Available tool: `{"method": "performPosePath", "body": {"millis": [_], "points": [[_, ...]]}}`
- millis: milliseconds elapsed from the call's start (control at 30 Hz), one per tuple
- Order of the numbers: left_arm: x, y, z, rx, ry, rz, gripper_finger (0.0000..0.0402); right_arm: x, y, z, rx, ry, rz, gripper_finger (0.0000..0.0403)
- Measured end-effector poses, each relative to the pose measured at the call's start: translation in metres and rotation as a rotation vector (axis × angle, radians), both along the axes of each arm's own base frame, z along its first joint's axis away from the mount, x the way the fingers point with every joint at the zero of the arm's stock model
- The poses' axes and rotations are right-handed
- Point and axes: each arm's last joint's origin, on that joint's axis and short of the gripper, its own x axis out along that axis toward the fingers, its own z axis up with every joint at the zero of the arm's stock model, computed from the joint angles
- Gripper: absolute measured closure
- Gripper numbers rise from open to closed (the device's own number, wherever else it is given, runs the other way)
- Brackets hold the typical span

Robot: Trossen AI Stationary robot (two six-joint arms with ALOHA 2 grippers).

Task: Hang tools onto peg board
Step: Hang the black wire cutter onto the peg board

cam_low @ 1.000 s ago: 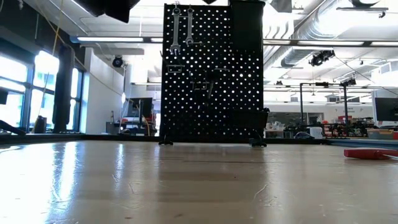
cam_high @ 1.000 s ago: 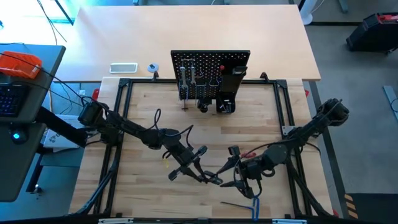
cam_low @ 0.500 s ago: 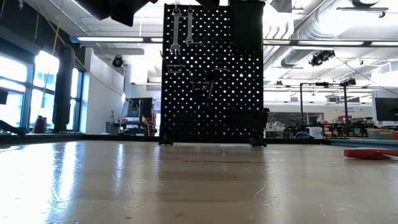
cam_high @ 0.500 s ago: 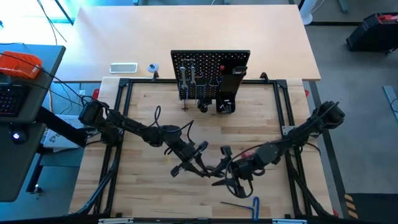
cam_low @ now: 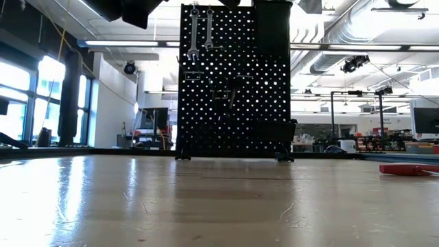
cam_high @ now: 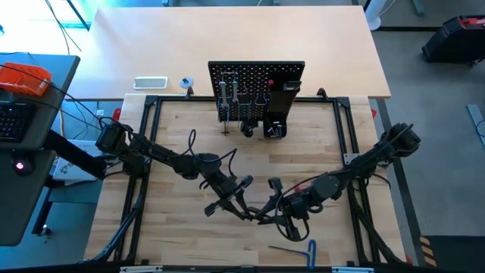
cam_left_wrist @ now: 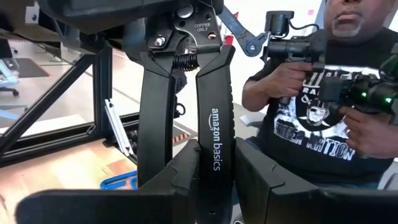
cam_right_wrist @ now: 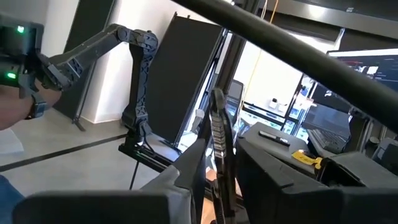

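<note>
Mid-table, the left gripper (cam_high: pixel 241 206) pinches the pliers (cam_left_wrist: pixel 186 112) by their handles; the right gripper (cam_high: pixel 267 214) clasps their opposite end; the peg board (cam_high: pixel 256 91) stands well beyond both

My left gripper (cam_left_wrist: pixel 211 180) is black around black-handled pliers (cam_left_wrist: pixel 186 112) with white lettering. The peg board (cam_low: pixel 233 82) is black, dotted with holes; silver wrenches (cam_low: pixel 200 31) hang there. A blue-handled hex key (cam_high: pixel 297 249) lies on pale wood.

Pliers (cam_left_wrist: pixel 186 99) head cut off at frame edge; person (cam_left_wrist: pixel 323 106) partly cropped.
</note>
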Motion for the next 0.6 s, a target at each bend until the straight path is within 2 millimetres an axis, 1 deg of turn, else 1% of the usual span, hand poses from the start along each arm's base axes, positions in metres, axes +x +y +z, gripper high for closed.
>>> {"method": "performPosePath", "body": {"millis": [100,200,367,400,533,600], "points": [[0.0,0.0,0.0,-0.003,0.004,-0.001,0.0339,-0.0003,0.0001,0.0003,0.001,-0.002,0.002,0.0324],[0.0,-0.0001,-0.0004,-0.005,0.011,0.001,0.0339,-0.0003,0.0001,0.0004,0.001,-0.002,0.003,0.0335],[0.0001,0.0,-0.0021,-0.009,0.038,0.007,0.034,-0.0002,-0.0004,0.0003,-0.01,-0.001,-0.002,0.0387],[0.0001,0.0,-0.0026,-0.007,0.043,0.007,0.034,-0.0001,-0.0005,0.0,-0.014,0.0,-0.003,0.0392],[0.0002,0.0,-0.0027,-0.006,0.043,0.011,0.0339,-0.0001,-0.0004,-0.0003,-0.009,0.007,-0.003,0.0387],[0.0002,0.0,-0.0027,-0.007,0.044,0.011,0.0339,-0.0002,-0.0003,-0.0004,-0.009,0.007,-0.002,0.0392]]}}
